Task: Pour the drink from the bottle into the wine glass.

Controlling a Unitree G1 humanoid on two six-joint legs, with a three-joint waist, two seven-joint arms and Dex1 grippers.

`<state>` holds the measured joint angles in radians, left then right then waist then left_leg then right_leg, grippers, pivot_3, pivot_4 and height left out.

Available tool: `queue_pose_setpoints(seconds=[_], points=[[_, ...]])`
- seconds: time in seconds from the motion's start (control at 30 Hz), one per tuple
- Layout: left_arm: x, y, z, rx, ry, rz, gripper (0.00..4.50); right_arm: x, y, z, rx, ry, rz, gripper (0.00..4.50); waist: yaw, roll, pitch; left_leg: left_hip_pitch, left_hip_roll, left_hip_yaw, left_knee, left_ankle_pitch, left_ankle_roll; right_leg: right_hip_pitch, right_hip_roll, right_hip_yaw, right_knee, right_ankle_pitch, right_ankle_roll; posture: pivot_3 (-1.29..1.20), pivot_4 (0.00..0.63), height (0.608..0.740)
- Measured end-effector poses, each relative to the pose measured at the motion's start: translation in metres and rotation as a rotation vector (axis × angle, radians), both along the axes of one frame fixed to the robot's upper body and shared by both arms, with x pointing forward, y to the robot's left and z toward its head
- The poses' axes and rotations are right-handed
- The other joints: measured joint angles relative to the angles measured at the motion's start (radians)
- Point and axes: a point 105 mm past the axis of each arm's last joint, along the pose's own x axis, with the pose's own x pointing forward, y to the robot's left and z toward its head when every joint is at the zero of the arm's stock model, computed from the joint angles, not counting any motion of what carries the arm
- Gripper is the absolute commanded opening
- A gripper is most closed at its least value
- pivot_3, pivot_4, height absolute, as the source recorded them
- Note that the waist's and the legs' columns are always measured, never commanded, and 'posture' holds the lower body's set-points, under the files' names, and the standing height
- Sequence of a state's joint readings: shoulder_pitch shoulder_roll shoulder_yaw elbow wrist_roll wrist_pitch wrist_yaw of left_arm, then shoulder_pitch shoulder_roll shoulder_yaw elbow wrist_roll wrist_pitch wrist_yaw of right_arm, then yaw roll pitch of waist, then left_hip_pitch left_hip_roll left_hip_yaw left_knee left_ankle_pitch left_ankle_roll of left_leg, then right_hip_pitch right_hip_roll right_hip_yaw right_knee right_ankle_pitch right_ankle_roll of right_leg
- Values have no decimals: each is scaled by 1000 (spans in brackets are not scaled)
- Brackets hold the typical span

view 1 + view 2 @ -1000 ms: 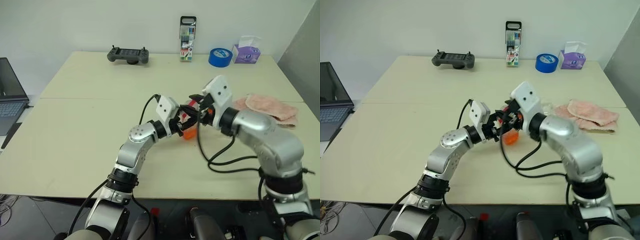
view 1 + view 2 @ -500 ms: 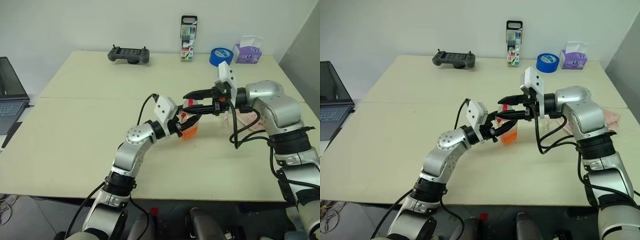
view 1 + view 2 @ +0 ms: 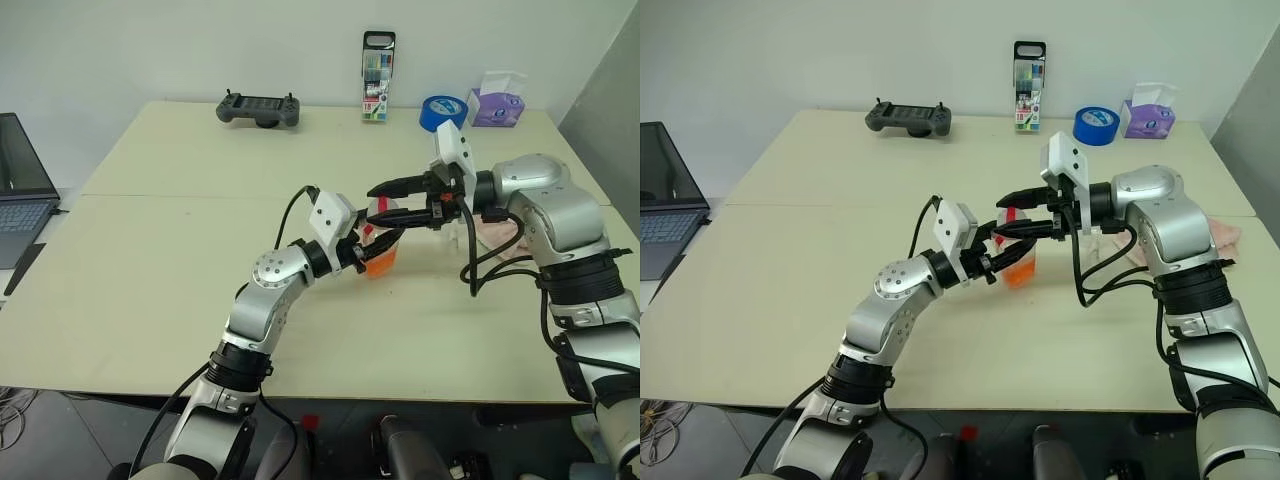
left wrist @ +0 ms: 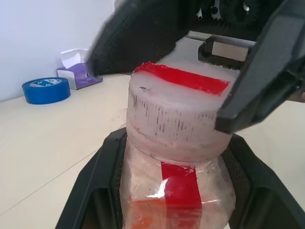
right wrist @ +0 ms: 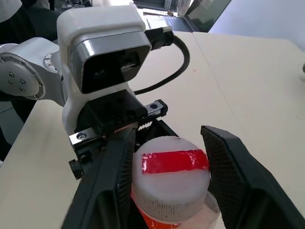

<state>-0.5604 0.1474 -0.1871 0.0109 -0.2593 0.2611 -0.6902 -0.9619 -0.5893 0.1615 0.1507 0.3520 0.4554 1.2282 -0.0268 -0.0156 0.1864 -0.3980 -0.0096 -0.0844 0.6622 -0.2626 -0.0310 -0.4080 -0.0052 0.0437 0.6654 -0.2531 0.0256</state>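
The bottle (image 3: pixel 380 258) stands upright at mid-table, orange-red drink low inside it, and my left gripper (image 3: pixel 368 244) is shut on its body. Its whitish cap (image 5: pixel 170 183) bears a red strip. My right gripper (image 3: pixel 392 203) reaches in from the right, pointing left, open, with one finger on each side of the cap. In the left wrist view those fingers (image 4: pixel 259 81) flank the cap (image 4: pixel 178 114) closely. A faint clear shape, probably the wine glass (image 3: pixel 455 238), stands on the table just behind my right wrist, partly hidden by cables.
A game controller (image 3: pixel 258 108), a marker pack (image 3: pixel 377 75), a blue tape roll (image 3: pixel 441 113) and a tissue box (image 3: pixel 493 100) line the far edge. A laptop (image 3: pixel 20 190) sits off the table's left side. A pink towel (image 3: pixel 1228 236) lies behind my right arm.
My right arm has swung its elbow out to the right, so the gripper now points left at the cap with its fingers spread wider. The left gripper and bottle kept still.
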Motion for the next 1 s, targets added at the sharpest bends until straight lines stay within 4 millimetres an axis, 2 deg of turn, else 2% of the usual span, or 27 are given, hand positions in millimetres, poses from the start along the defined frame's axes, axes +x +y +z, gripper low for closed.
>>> queue_pose_setpoints(seconds=[0.1,0.2,0.33,0.5,0.73,1.0], points=[[-2,-4,-4,2,15,-27,2152,4,-10,16,24,-84,-94,3548,1,0,0,0,0,0,0,0,0,0,0,0,0,0,0,0,150,740],[0,-5,-7,2,29,-28,2152,1,-16,21,34,-126,-140,3548,1,0,0,0,0,0,0,0,0,0,0,0,-1,0,0,0,150,740],[0,-6,-7,-1,30,-33,2152,-10,-21,9,37,-94,-198,3548,2,0,0,-1,0,0,0,0,0,0,0,0,0,0,0,0,150,740],[-1,-8,-6,-3,27,-45,2152,-24,-24,5,64,-104,-329,3548,1,0,0,0,0,0,0,0,0,0,0,0,1,0,0,0,150,740],[1,-10,-6,-1,34,-52,2152,-45,-9,-7,136,-84,-493,3548,1,0,0,0,0,0,0,0,0,0,0,0,2,0,0,0,150,740],[3,-10,-4,-3,21,-53,2152,-39,-12,-7,204,-83,-727,3548,0,0,0,0,0,1,1,1,-1,0,1,0,2,0,0,0,150,740]])
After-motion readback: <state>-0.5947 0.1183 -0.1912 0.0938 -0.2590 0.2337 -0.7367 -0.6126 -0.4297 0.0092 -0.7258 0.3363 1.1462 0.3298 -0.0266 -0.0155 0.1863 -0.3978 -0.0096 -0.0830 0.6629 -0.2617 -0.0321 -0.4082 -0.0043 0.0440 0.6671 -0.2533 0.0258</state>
